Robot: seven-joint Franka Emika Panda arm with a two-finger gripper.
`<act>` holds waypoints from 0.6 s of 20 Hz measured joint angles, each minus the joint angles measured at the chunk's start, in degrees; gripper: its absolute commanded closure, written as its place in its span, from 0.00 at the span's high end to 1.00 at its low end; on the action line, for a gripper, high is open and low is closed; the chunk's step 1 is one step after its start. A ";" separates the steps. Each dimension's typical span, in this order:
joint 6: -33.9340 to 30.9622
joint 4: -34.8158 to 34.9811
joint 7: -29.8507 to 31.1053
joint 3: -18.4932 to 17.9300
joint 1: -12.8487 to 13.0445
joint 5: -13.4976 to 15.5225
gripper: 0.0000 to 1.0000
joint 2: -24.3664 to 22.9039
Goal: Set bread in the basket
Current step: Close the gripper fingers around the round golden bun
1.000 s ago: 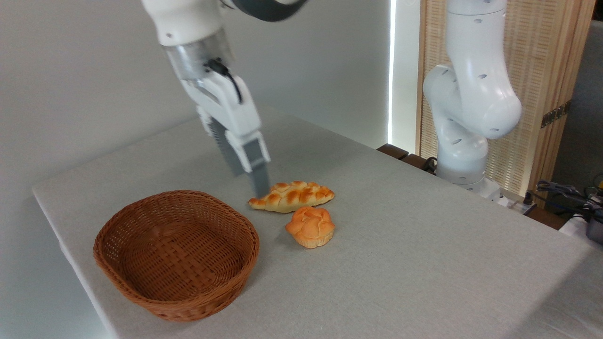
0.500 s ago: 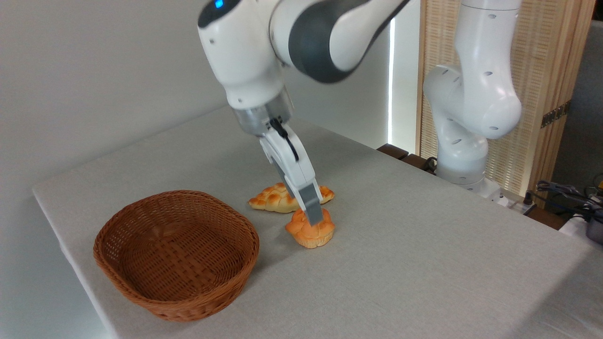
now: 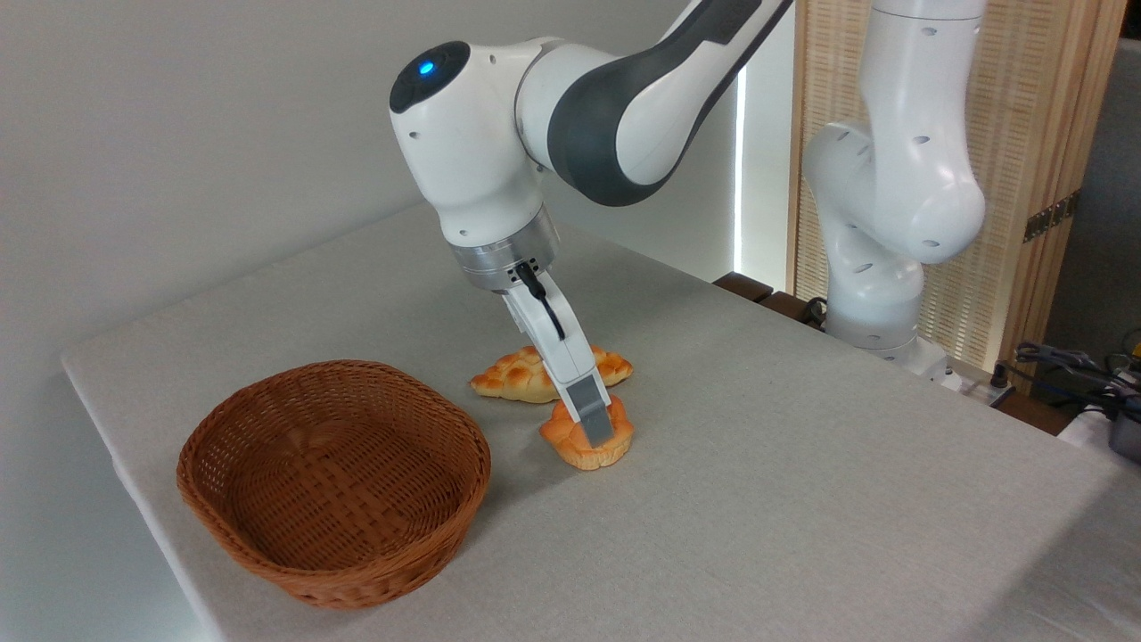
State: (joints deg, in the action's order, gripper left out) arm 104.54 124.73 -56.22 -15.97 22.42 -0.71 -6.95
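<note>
The claw [image 3: 595, 432] reaches down at a slant from the white and grey arm [image 3: 570, 107] and meets the top of the bread [image 3: 588, 437]. Only one grey finger [image 3: 590, 419] shows plainly, lying across the front of the bun's knotted top; the other is hidden behind it, so I cannot tell whether the claw is spread around the bun or already pinching it.

The bread sits on the desk [image 3: 758, 499], roughly at the middle of its grey cloth-like surface, its paler base on the cloth. Just behind it, toward the far edge of the desk, lies the braided loaf [image 3: 513, 374], partly covered by the claw's white body; the two breads are very close, but whether they touch cannot be made out.

The basket [image 3: 334, 481] stands near the desk's left edge and toward the near left corner, upright, with nothing in it. It is to the left of the bread, a clear strip of desk between them.

Past the desk's far right edge rises the white base column of the arm [image 3: 891, 205], in front of a slatted wooden screen [image 3: 1025, 178]
</note>
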 measured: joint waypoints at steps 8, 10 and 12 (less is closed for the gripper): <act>2.04 0.06 -2.45 -0.07 0.20 -0.45 0.45 2.78; 2.07 0.07 -3.46 -0.09 0.20 -0.45 0.45 2.84; 2.07 0.06 -3.68 -0.09 0.19 -0.45 0.45 2.86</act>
State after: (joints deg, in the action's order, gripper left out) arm 106.62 124.79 -59.90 -16.06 22.61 -1.17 -4.09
